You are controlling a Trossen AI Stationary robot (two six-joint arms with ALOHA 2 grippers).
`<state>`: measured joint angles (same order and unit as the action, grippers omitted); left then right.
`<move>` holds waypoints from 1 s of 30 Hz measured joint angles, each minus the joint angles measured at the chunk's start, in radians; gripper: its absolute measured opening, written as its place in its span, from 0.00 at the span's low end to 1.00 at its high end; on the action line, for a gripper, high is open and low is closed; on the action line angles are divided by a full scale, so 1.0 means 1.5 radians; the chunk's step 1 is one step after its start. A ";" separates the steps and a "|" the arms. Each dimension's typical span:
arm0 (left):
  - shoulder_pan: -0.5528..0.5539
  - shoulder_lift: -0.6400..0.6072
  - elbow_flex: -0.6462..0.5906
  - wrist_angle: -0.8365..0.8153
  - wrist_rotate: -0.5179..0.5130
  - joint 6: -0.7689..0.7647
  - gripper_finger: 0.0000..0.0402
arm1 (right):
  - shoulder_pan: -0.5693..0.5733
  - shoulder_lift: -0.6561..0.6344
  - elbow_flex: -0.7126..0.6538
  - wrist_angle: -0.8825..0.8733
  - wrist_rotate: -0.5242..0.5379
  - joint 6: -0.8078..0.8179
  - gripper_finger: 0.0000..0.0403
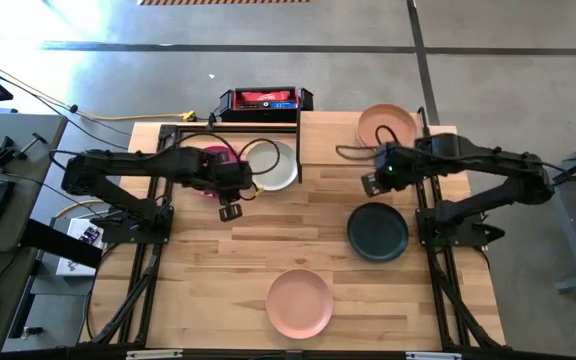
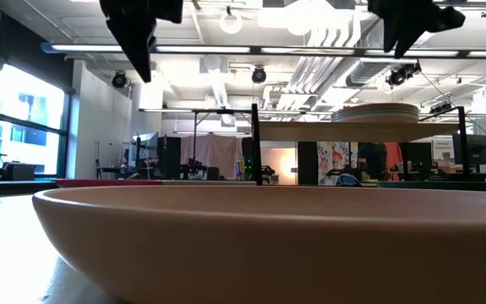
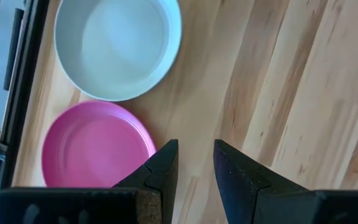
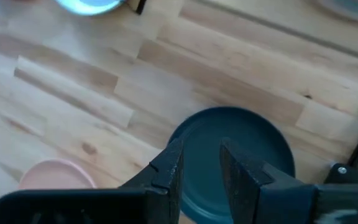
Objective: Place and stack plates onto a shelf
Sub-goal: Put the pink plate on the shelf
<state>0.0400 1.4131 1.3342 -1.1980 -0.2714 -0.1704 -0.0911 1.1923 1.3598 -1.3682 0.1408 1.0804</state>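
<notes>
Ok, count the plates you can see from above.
5: magenta plate and light grey plate at the back left, beige plate back right, dark teal plate right, peach plate front. Stacked ones may be hidden.

A peach plate point(image 2: 251, 245) fills the lower half of the view from 8 through 6 to 4 o'clock, its broad rim running level across the picture, very close to the camera. Behind it, toward 2 o'clock, the shelf point(image 2: 369, 131) stands as a thin light board on a black upright, carrying a short stack of pale plates point(image 2: 376, 112); a thin magenta edge point(image 2: 108, 181) of another plate lies low at 9 o'clock. Two dark arm parts hang in from above, one at 11 o'clock point(image 2: 137, 25) and one at 1 o'clock point(image 2: 412, 21), both clear of the plates; ceiling lights and windows sit beyond.
</notes>
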 joint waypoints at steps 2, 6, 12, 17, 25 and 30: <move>0.006 0.010 0.000 0.001 0.000 0.013 0.22 | 0.030 0.000 0.000 0.000 0.012 0.011 0.21; 0.026 0.032 0.000 0.002 0.000 0.017 0.22 | 0.081 0.000 0.000 0.000 0.049 0.014 0.21; 0.055 0.064 0.000 0.003 0.000 0.017 0.22 | 0.113 0.000 0.000 0.006 0.103 0.031 0.21; 0.078 0.096 0.000 0.008 0.000 0.018 0.22 | 0.115 0.000 0.000 0.012 0.134 0.023 0.21; 0.098 0.160 0.000 0.039 0.040 0.100 0.22 | 0.115 0.000 0.000 0.012 0.134 -0.034 0.21; 0.100 0.208 0.000 0.070 0.094 0.169 0.22 | 0.115 0.000 0.000 0.012 0.134 -0.067 0.21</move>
<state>0.1905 1.7257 1.3342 -1.0932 -0.1302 0.0831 0.0807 1.1923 1.3598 -1.3502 0.3420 0.9800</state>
